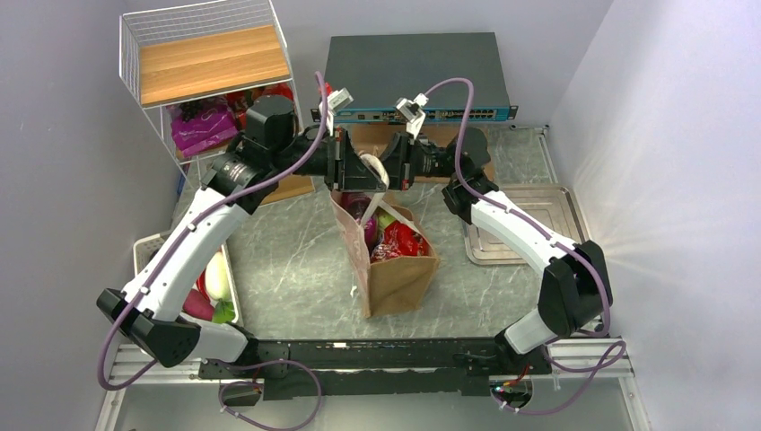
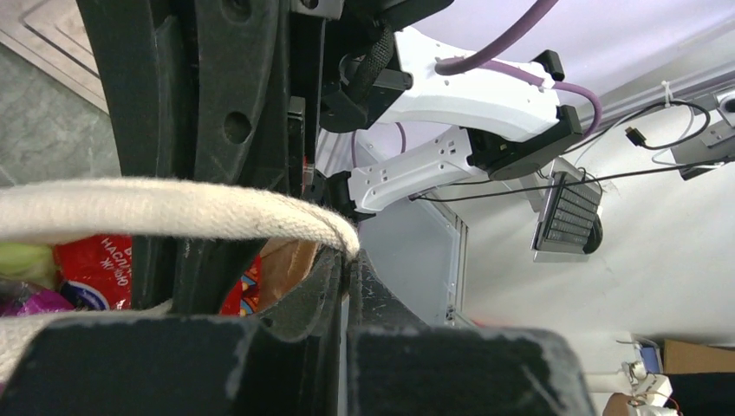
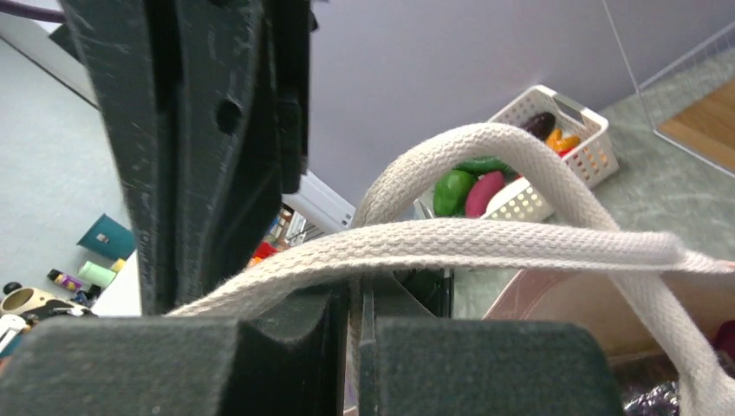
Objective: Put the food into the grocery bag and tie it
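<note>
Two matching robot arms are built alike. The left arm and the right arm each have long, smooth white shells joined by chunky black joint housings. Small dark screw holes dot the white shells. A thin purple cable runs along each arm and loops loosely near its base. A small white camera mount tops each wrist. The left gripper and the right gripper are matte black. Up close, their fingers are thick flat plates, scuffed grey at the edges and pierced by small round holes. Both bases sit on a black rail.
</note>
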`<state>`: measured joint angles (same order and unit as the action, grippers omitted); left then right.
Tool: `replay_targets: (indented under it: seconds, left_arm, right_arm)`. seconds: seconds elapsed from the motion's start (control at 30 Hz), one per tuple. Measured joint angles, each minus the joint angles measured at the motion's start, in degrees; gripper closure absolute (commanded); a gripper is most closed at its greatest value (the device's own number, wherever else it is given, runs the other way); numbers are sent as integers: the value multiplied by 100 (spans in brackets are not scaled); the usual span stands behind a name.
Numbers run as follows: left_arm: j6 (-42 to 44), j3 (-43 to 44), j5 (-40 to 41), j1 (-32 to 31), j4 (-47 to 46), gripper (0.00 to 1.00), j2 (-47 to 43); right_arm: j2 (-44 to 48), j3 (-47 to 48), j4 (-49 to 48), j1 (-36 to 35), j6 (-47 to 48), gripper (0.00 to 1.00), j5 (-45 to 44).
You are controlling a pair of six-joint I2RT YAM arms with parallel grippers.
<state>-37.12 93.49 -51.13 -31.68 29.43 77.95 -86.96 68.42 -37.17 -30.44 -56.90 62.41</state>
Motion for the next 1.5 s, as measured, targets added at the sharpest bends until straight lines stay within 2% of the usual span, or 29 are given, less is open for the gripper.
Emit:
replay_targets:
  seconds: [0.33,0.47,0.6,0.8,0.87,1.23,1.5]
  left_arm:
    - [-229,-24,109,-376,-243,100,15]
    - [-302,-219,195,-522,-470,99,9]
    - [-323,-455,343,-584,-627,94,-105]
    - [-433,-866,623,-614,-815,80,-450]
    - [-433,-933,721,-632,-820,67,-507]
    - [-144,-857,1287,-693,-105,52,-557]
    - [2,-822,1727,-710,391,33,-660]
  right_arm:
    - [11,-391,-1762,247,-1233,100,-94]
    - [79,-570,-2170,409,-1569,100,-131]
    - [94,-675,-2435,424,-1843,100,-225]
    - [92,-710,-2830,422,-2350,100,-350]
    - [92,-713,-2922,420,-2481,100,-372]
    - [20,-715,-3320,422,-3045,100,-645]
    - [-31,-713,-3536,424,-3261,100,-745]
